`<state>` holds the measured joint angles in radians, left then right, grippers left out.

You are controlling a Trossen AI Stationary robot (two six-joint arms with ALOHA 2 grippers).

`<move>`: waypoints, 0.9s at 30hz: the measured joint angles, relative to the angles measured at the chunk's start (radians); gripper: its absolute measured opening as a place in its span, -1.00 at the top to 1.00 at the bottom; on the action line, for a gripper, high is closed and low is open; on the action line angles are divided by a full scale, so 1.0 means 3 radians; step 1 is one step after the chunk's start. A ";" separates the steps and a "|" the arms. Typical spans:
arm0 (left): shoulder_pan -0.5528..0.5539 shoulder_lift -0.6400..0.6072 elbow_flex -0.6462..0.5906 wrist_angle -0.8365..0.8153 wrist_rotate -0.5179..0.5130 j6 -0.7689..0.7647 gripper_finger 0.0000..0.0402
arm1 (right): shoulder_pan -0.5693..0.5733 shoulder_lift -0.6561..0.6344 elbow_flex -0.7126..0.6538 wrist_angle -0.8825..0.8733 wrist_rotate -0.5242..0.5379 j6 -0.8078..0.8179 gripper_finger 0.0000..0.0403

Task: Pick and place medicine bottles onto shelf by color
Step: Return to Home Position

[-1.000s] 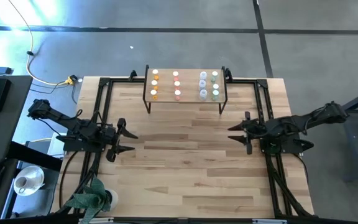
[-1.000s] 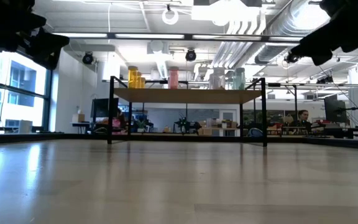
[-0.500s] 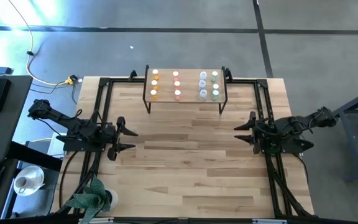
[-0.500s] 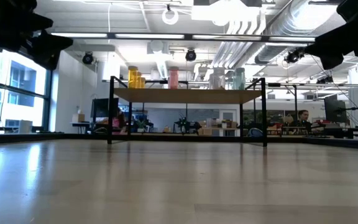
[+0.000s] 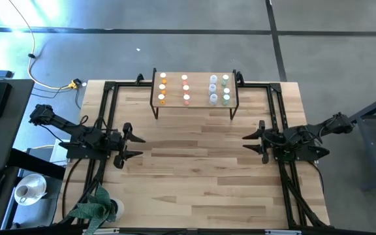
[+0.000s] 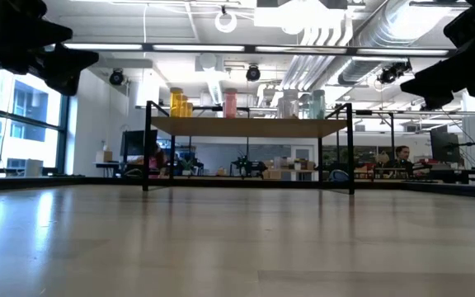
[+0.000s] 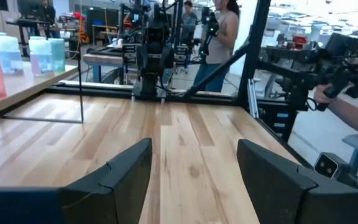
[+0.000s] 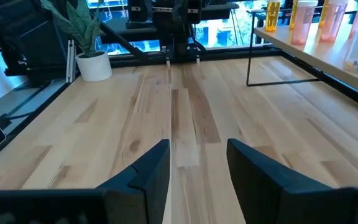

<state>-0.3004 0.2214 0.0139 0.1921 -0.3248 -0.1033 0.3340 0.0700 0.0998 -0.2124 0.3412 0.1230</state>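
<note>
The shelf [image 5: 194, 89] stands on thin black legs at the table's far middle. The medicine bottles [image 5: 185, 89] stand upright on it in colour rows: orange [image 5: 162, 89] at the left, then pink-red, pale blue-white [image 5: 213, 89], and teal green [image 5: 226, 89] at the right. The low view shows them on the board [image 6: 246, 126]. My left gripper [image 5: 136, 147] is open and empty over the table's left side. My right gripper [image 5: 247, 142] is open and empty over the right side. Both point toward the table's middle, and their wrist views show bare table between the fingers [image 7: 194, 180] [image 8: 197, 168].
A potted plant [image 5: 100, 205] stands at the table's near left corner. Black frame rails [image 5: 106, 111] run along the left and right sides. A person [image 7: 222, 31] stands beyond the table's right side. Bare wood [image 5: 194, 163] lies between the grippers.
My right arm has barely moved, its gripper still open and empty. The bottles and the shelf have not moved.
</note>
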 joint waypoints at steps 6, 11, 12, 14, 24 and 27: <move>0.0000 0.0005 0.0000 -0.0084 -0.0024 0.0010 -0.12 | 0.0000 0.0000 0.0000 -0.0079 -0.0011 0.0134 0.26; 0.0000 0.0010 0.0000 -0.0235 -0.0137 0.0078 -0.12 | 0.0000 0.0000 -0.0001 -0.0127 -0.0025 0.0290 0.26; 0.0000 0.0010 0.0000 -0.0251 -0.0175 0.0108 -0.12 | 0.0000 0.0001 -0.0001 -0.0137 -0.0026 0.0287 0.26; 0.0000 0.0010 0.0000 -0.0252 -0.0242 0.0117 -0.12 | 0.0000 0.0001 -0.0001 -0.0144 -0.0026 0.0254 0.26; 0.0000 0.0010 0.0000 -0.0251 -0.0273 0.0096 -0.12 | 0.0000 0.0001 0.0000 -0.0206 -0.0032 0.0212 0.26; 0.0000 0.0010 0.0000 -0.0251 -0.0266 0.0096 -0.12 | 0.0000 0.0001 -0.0001 -0.0210 -0.0036 0.0297 0.26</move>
<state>-0.3004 0.2245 0.0139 0.1169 -0.4047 -0.0746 0.3340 0.0704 0.0994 -0.2753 0.3305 0.2122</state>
